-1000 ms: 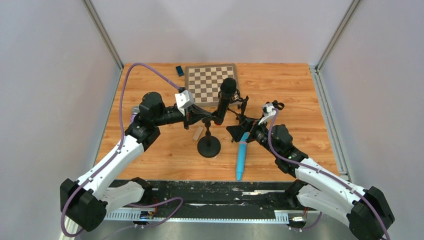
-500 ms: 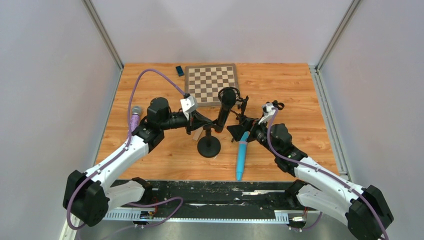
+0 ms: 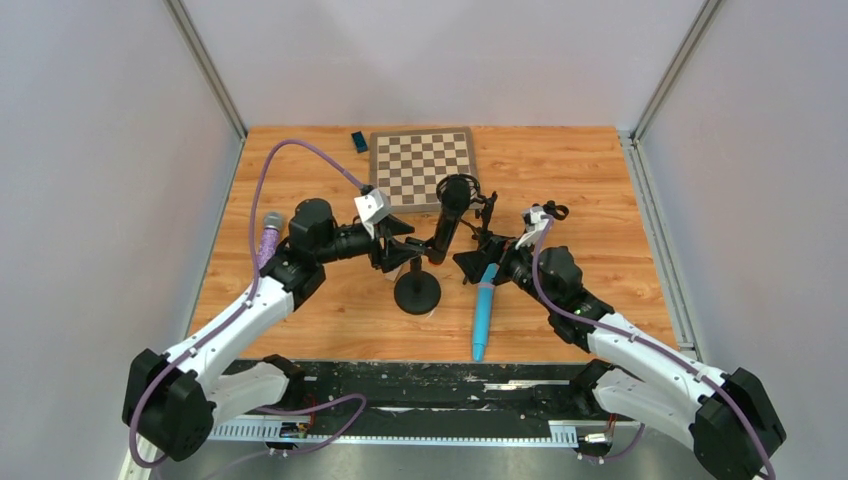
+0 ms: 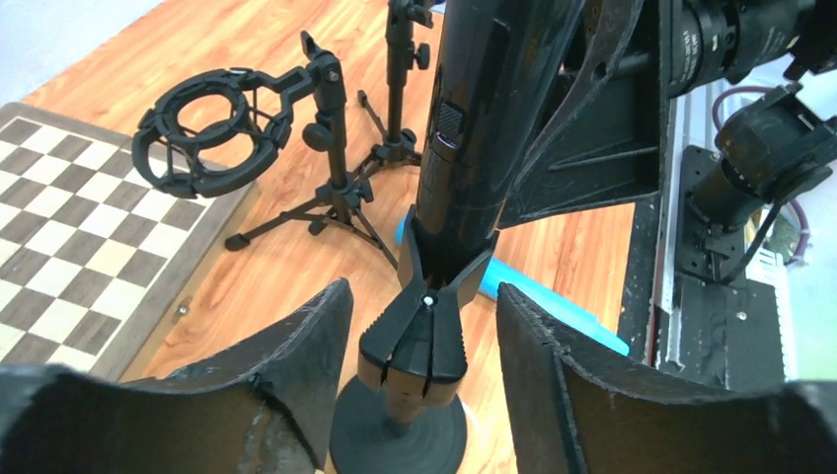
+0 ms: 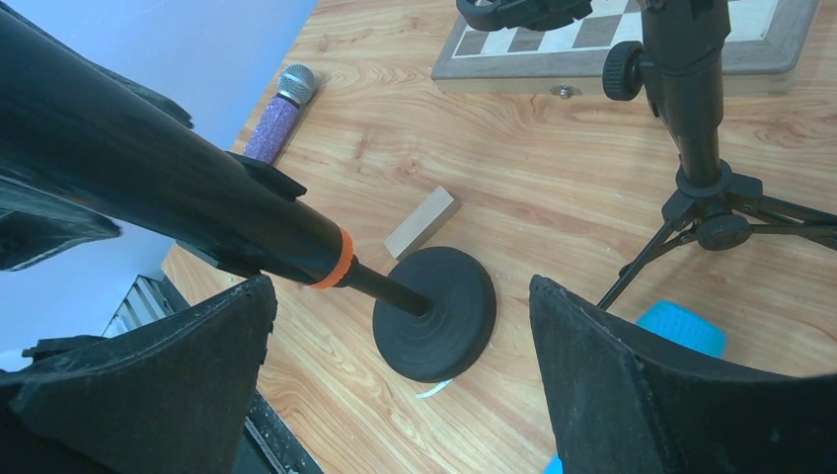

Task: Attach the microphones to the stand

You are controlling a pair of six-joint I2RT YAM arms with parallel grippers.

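The long black microphone (image 3: pixel 445 215) with an orange end (image 5: pixel 339 257) sits tilted in the clip (image 4: pixel 424 331) of the round-base stand (image 3: pixel 417 293). My left gripper (image 3: pixel 403 250) is open, with one finger on each side of the clip (image 4: pixel 424 316), not touching it. My right gripper (image 3: pixel 476 262) is open and empty just right of the stand, with the base between its fingers in the right wrist view (image 5: pixel 400 291). The light blue microphone (image 3: pixel 483 310) lies on the table under my right gripper. The purple microphone (image 3: pixel 268 238) lies at the far left, and also shows in the right wrist view (image 5: pixel 281 118).
A black tripod stand with a shock mount (image 3: pixel 482 215) stands just behind my right gripper. A chessboard (image 3: pixel 400 160) lies at the back, with a small blue object (image 3: pixel 358 141) beside it. A small wooden block (image 5: pixel 419 222) lies next to the stand's base.
My left gripper has let go of the black microphone and is still at the clip. The microphone has settled a little lower in the clip. The right arm has not moved.
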